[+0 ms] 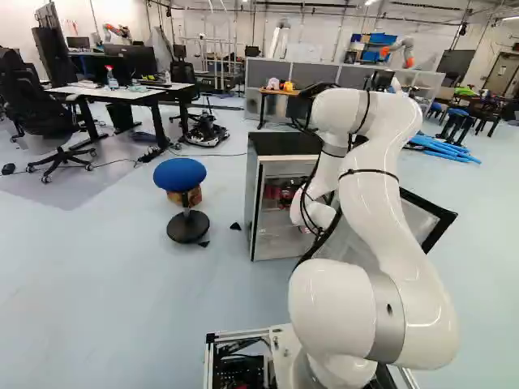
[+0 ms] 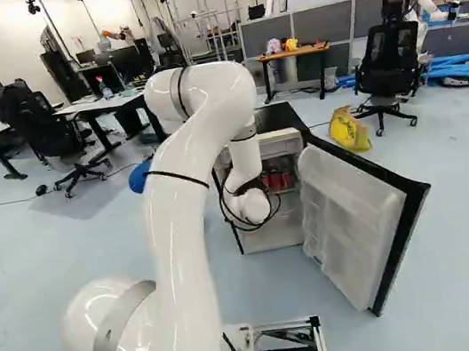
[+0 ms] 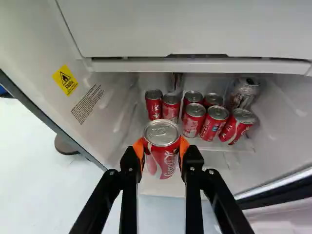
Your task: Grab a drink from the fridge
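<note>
Black gripper (image 3: 162, 146) fingers come nearest the wrist camera, parted by one can's width and shut on it: a red soda can (image 3: 162, 158), with orange pads (image 3: 183, 146) on its flanks at three and nine o'clock. That can's lid faces back toward the camera, and the can is at the mouth of the fridge (image 1: 284, 144), close to the shelf's other cans.

With twelve o'clock straight ahead of the gripper, two red cans (image 3: 171, 107) stand side by side near twelve. Five more red cans (image 3: 194, 119) bunch together around one to two, the outermost one leaning. Behind them, at two o'clock, is a silver can (image 3: 243, 92). At ten o'clock, a yellow warning label (image 3: 65, 79) sits on the fridge's inner wall.

From its joint at the foot of the left base view, the white arm (image 1: 381, 211) reaches to the open fridge near twelve o'clock.

Around the fridge in the right base view, the open door (image 2: 359, 218) swings out at four o'clock. A yellow bag (image 2: 348, 129) lies on the floor at two, with a black office chair (image 2: 388, 69) farther out that way. In the left base view, a blue-topped stool (image 1: 180, 174) stands at nine, a white desk (image 1: 122, 93) at ten, and a wooden-topped table (image 1: 276, 91) beyond at twelve.
</note>
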### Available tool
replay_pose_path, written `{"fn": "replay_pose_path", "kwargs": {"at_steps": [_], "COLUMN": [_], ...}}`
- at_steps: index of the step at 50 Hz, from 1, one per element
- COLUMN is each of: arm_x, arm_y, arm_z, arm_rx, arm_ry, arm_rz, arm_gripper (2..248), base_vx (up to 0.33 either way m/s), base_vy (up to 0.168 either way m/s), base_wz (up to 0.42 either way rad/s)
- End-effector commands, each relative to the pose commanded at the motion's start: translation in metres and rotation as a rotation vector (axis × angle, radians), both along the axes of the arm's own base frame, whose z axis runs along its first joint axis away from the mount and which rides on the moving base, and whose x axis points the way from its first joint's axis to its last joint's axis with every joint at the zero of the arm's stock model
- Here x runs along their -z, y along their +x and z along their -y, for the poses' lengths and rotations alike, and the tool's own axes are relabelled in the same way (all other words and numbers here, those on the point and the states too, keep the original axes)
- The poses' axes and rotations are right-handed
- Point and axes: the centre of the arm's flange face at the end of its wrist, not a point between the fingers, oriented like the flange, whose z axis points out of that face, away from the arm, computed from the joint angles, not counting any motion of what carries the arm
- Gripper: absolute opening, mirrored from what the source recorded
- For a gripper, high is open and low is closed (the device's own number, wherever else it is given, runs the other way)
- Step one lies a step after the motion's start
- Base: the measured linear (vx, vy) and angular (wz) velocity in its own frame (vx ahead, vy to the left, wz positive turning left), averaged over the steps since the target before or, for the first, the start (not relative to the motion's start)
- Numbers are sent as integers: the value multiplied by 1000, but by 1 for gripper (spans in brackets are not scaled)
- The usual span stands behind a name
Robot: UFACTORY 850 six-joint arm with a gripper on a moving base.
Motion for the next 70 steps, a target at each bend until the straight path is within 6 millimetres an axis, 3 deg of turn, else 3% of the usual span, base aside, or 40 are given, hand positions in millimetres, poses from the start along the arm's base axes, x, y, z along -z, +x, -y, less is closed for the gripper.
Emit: {"fn": "replay_pose_path", "kwargs": {"at_steps": [49, 70], "arm_x": [-78, -103], "arm_y": [-99, -109], "arm_z": [-2, -1], "arm_rx": [129, 177], "arm_ry": [5, -9], "arm_rz": [-25, 10], "arm_gripper": [93, 93], "base_vx": [0, 0], "base_vy": [0, 0], "base_wz": [0, 0]}}
